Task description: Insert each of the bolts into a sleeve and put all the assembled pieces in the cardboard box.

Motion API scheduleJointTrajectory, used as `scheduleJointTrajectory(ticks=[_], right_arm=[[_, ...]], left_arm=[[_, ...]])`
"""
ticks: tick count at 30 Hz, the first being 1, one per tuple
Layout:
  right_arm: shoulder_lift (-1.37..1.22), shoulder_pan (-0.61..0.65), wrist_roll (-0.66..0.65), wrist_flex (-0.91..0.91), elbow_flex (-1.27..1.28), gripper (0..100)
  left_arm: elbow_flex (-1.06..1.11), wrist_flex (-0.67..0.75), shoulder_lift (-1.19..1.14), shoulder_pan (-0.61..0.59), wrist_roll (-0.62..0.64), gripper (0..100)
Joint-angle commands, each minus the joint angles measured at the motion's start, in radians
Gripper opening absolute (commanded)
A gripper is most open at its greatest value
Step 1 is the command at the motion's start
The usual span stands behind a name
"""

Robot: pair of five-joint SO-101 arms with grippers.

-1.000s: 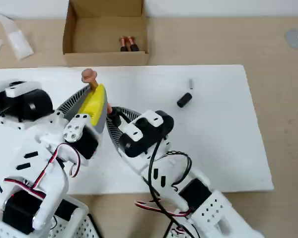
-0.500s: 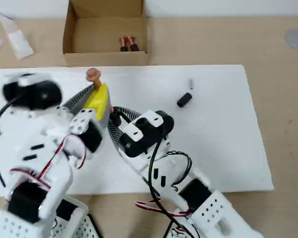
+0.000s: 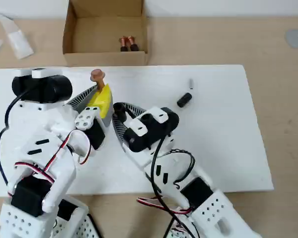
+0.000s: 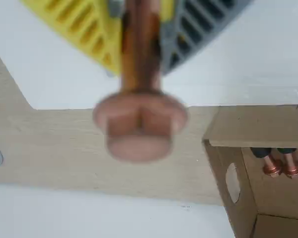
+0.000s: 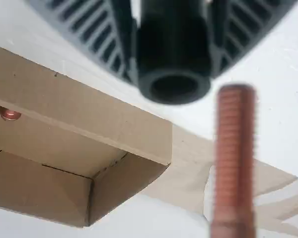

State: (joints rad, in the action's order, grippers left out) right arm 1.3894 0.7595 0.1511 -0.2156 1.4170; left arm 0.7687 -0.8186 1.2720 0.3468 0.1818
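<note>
My left gripper [image 3: 98, 89], with one yellow and one grey finger, is shut on a copper bolt [image 3: 97, 76] and holds it above the white mat near the cardboard box [image 3: 69, 34]. In the left wrist view the bolt [image 4: 139, 114] points its head away from the gripper [image 4: 139, 25]. My right gripper [image 3: 118, 112] is shut on a black sleeve [image 5: 175, 59], just right of the left gripper. The bolt's threaded end [image 5: 233, 158] stands beside the sleeve's open mouth, outside it. Two assembled pieces [image 3: 128, 43] lie in the box.
Another black sleeve [image 3: 184, 100] and a small grey bolt [image 3: 190, 84] lie on the white mat [image 3: 223, 144] to the right. The box's near wall [image 3: 107, 58] borders the mat's far edge. A plastic bag [image 3: 15, 39] lies at the far left.
The left arm has swung, carrying the bolt a little right and toward the box. The right gripper with the sleeve has shifted slightly right.
</note>
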Motion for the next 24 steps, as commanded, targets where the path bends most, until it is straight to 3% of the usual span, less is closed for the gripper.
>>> scheduleJointTrajectory(ticks=[1, 9, 24], right_arm=[[0.027, -0.016, 0.000, 0.037, -0.005, 0.9], [0.027, -0.016, 0.000, 0.037, -0.005, 0.9], [0.027, -0.016, 0.002, 0.037, -0.005, 0.9]], left_arm=[[-0.031, 0.014, -0.004, -0.009, -0.006, 1], [0.029, 0.138, -0.004, -0.011, -0.011, 1], [0.130, 0.224, -0.005, -0.011, -0.014, 1]])
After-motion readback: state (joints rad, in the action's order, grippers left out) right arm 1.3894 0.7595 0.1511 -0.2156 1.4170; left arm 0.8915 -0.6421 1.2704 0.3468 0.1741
